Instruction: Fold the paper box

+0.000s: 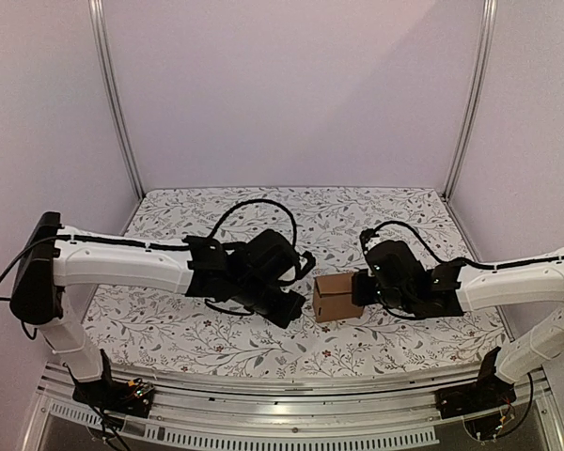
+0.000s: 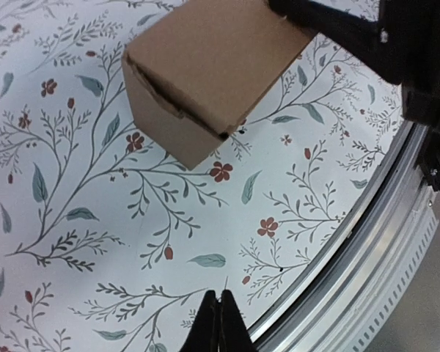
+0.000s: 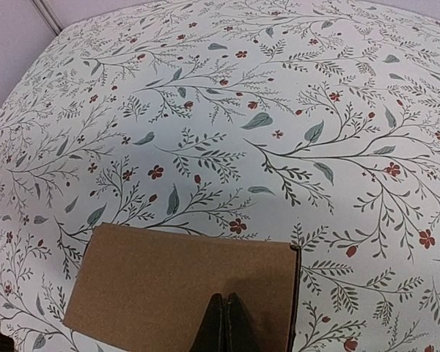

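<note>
The paper box (image 1: pixel 336 297) is a closed brown cardboard cube that stands on the floral cloth between my two grippers. In the left wrist view the box (image 2: pixel 205 73) shows a slightly gaping seam on its end face. My left gripper (image 2: pixel 221 295) is shut and empty, over the cloth to the left of the box (image 1: pixel 289 310) and clear of it. My right gripper (image 3: pixel 226 298) is shut, its tips over the box's top face (image 3: pixel 169 286) near the right edge. In the top view it (image 1: pixel 360 287) meets the box's right side. I cannot tell whether it presses on the box.
The floral cloth (image 1: pixel 385 225) covers the table. A metal rail (image 2: pixel 367 249) runs along the near edge, close to my left gripper. White walls and frame posts (image 1: pixel 117 103) stand at the back and sides.
</note>
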Controlling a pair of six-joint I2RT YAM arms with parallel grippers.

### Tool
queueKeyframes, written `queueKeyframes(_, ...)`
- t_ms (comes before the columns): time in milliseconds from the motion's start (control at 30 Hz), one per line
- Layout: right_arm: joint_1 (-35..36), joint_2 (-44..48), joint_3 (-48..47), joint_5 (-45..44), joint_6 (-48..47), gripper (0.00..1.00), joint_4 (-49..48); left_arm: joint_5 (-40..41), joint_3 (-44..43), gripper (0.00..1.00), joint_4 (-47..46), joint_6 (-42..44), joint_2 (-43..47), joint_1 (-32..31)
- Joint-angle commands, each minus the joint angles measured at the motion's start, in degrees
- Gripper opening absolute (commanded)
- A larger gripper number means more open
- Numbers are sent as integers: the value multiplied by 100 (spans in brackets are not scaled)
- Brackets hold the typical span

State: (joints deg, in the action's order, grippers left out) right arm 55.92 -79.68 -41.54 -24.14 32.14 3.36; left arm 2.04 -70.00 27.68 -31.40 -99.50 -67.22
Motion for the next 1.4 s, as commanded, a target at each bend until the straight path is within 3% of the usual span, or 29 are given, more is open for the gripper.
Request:
queueKeyframes(0, -6, 29, 207, 28, -58, 0, 447, -744, -84, 0, -607, 387, 317, 403)
queueKeyframes(367, -9, 243, 251, 76, -126, 0, 402, -2031, 67, 0, -2881, 561, 17, 1019)
queueKeyframes(600, -3, 341, 286, 89, -117, 0, 413, -2458, 163, 0, -3656, 248, -519, 1219)
queueKeyframes(933, -4, 387, 271, 104, -136, 0, 469, -2419, 641, 0, -3813, -52, -1153, 1247)
queueKeyframes(1167, -32, 631, 65, 65, -279, 0, 650, -1912, 820, 0, -3275, 278, -917, 1247)
queueKeyframes(1367, -357, 1154, -196, 545, -575, 0, 745, -1846, 802, 0, -3181, 389, -818, 1245)
